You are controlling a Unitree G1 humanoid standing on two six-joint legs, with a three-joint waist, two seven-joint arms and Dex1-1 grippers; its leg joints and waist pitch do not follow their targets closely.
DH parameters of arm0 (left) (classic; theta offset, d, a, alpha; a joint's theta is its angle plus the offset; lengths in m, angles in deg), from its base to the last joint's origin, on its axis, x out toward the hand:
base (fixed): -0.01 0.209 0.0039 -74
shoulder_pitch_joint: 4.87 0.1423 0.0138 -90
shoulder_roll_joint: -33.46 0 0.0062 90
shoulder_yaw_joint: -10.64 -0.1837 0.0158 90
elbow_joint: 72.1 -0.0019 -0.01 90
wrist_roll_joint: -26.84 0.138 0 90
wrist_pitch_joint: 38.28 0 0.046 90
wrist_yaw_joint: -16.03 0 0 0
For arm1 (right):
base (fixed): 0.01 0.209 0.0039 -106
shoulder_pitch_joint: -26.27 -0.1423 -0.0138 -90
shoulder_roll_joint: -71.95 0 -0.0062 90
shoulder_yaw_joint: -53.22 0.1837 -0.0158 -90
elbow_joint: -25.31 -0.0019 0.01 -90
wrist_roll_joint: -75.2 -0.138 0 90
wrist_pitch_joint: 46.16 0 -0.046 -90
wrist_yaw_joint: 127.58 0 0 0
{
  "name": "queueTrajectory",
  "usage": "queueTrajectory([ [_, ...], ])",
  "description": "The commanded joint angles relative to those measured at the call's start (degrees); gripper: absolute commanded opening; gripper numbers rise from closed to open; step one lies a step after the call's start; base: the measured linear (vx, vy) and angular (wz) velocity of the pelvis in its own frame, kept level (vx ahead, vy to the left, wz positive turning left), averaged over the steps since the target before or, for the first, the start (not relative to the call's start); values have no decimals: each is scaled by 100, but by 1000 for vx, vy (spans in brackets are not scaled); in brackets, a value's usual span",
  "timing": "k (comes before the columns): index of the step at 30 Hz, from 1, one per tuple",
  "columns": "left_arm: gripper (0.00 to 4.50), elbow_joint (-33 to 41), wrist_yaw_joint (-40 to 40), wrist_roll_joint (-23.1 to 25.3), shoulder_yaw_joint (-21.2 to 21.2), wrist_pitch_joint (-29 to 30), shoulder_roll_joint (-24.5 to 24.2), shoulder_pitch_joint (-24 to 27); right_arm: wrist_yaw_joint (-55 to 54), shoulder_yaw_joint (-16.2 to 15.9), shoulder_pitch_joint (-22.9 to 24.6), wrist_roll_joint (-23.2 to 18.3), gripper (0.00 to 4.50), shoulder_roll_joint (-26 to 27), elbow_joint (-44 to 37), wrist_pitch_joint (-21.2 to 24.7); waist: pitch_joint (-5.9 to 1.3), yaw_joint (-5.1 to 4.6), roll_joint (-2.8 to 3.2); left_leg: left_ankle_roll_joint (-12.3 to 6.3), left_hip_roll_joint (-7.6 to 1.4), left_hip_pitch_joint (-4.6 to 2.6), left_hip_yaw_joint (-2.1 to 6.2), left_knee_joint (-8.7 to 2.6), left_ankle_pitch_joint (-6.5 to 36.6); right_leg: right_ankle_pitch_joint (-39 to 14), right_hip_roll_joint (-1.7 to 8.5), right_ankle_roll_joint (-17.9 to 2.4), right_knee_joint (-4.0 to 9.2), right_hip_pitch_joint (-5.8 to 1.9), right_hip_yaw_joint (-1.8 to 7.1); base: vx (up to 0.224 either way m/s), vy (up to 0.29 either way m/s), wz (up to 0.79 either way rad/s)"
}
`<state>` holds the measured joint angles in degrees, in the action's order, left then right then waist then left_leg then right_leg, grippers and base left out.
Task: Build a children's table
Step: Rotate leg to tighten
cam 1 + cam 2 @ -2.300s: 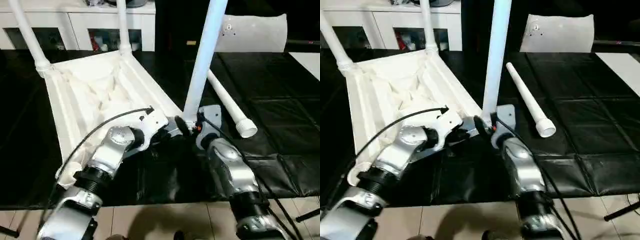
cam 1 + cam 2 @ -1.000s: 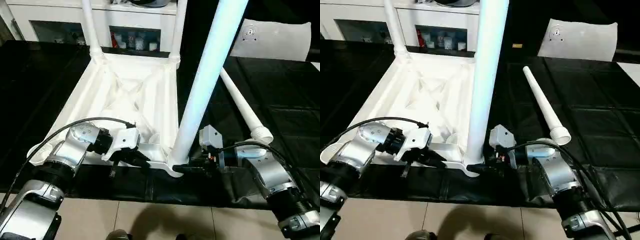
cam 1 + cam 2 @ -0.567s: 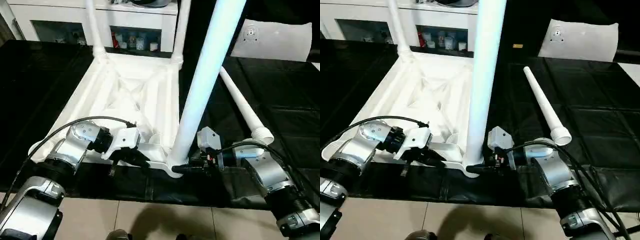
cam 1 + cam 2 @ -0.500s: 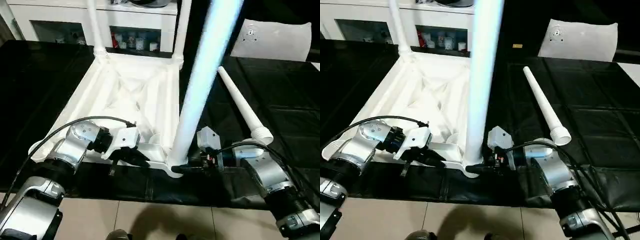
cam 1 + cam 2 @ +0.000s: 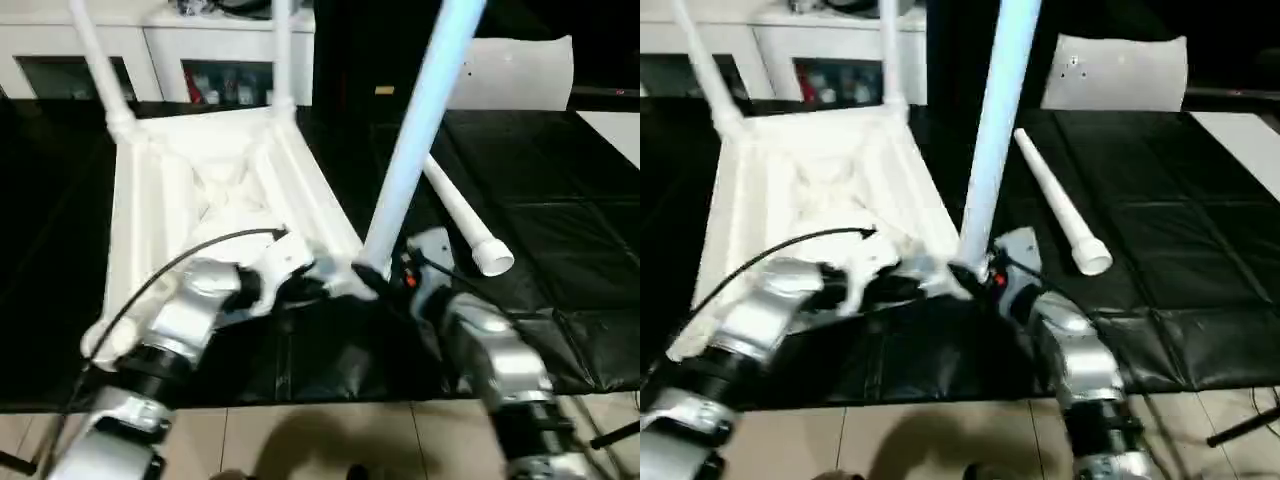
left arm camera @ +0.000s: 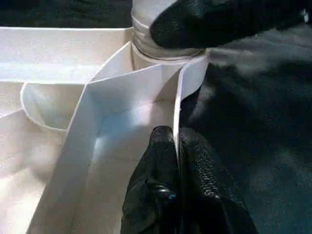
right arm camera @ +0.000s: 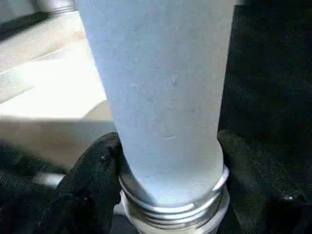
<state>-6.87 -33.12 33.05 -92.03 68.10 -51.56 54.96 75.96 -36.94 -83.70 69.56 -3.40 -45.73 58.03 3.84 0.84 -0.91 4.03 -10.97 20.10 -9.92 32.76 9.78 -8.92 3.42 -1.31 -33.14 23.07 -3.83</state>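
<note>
The right gripper (image 7: 168,195) is clamped on the third leg (image 5: 415,140) just above its threaded collar, one black finger on each side of the tube. The left gripper (image 6: 176,146) is pinched together on the thin side wall of the tabletop (image 5: 200,190), right beside the near corner socket (image 6: 168,63) where that leg stands.

In the left eye view the tabletop lies underside-up across the left and centre of the frame on the black mat (image 5: 560,250). Two legs (image 5: 95,60) already rise from its far corners at the upper left. The third leg climbs from the centre towards the top of the frame, tilted to the right. The fourth leg (image 5: 462,222) lies loose on the mat right of centre.

The likely trouble is that tilt. If the leg goes in skewed, the collar may bind or cross-thread in the socket. The pinch on the thin wall could also slip, letting the tabletop turn with the leg.
</note>
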Motion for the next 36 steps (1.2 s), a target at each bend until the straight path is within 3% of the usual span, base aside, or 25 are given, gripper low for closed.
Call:
queueTrajectory([
  [1,0,51,927,-152,-65,30,678,-158,236,-916,-141,-136,272,725,-4,156,-297,-6,-60,-156,-111,-30,63,-326,1640,-3428,406,-418,604,-183,197,0,0,0],
  [5,0,152,1117,102,-205,188,796,-228,29,-810,-163,-177,272,927,6,155,-326,-32,-36,-223,-146,-8,78,-355,1665,-3038,402,-434,567,-188,223,0,0,0],
  [6,0,159,1109,139,-239,172,788,-239,16,-789,-155,-193,326,935,-6,148,-335,-32,-28,-266,-155,5,75,-361,1609,-2776,401,-511,545,-199,234,0,0,0],
  [7,0,186,1059,174,-272,193,744,-225,-14,-736,-137,-202,326,915,-36,139,-336,-35,-20,-275,-157,8,71,-361,1591,-2684,399,-549,537,-199,240,0,0,0],
  [12,0,202,228,158,-376,-33,136,-99,477,-548,156,-252,386,292,-452,-6,-357,-35,3,-324,-161,48,66,-363,1456,-2228,406,-718,484,-252,256,0,0,0],
  [15,0,201,-137,124,-373,-85,-116,-63,819,-491,258,-311,399,-43,-607,-65,-372,-27,6,-377,-169,65,60,-355,1281,-1779,399,-884,431,-290,259,0,0,0],
  [16,0,195,-268,115,-381,-152,-209,-53,963,-468,287,-352,424,-165,-660,-67,-376,-21,19,-389,-161,65,56,-347,1248,-1735,403,-901,429,-297,259,0,0,0],
  [20,0,119,-724,60,-396,-327,-517,-54,1536,-414,357,-498,445,-613,-837,-89,-375,-2,16,-455,-178,49,45,-337,1168,-1562,403,-1029,413,-302,264,0,0,0],
  [25,0,-89,-1732,-161,-575,-1021,-998,-132,2737,-444,313,-716,445,-1428,-1007,-130,-339,10,21,-425,-181,26,51,-352,1460,-2016,395,-944,456,-290,261,0,0,0],
  [28,0,-120,-2240,-201,-716,-1227,-1220,-184,3196,-476,176,-769,445,-1757,-944,-142,-345,51,27,-379,-195,-2,51,-348,1488,-2072,412,-992,451,-270,262,0,0,0],
  [33,0,-234,-2760,-298,-802,-1485,-1398,-276,3856,-541,-4,-954,445,-2079,-875,-85,-354,158,28,-330,-219,-24,33,-351,1347,-1712,409,-1117,399,-267,279,0,0,0],
  [36,0,-324,-3153,-383,-887,-1669,-1502,-348,4295,-624,-146,-1063,408,-2254,-762,-47,-367,213,11,-373,-211,-18,27,-340,1261,-1563,415,-1154,375,-293,269,0,0,0],
])
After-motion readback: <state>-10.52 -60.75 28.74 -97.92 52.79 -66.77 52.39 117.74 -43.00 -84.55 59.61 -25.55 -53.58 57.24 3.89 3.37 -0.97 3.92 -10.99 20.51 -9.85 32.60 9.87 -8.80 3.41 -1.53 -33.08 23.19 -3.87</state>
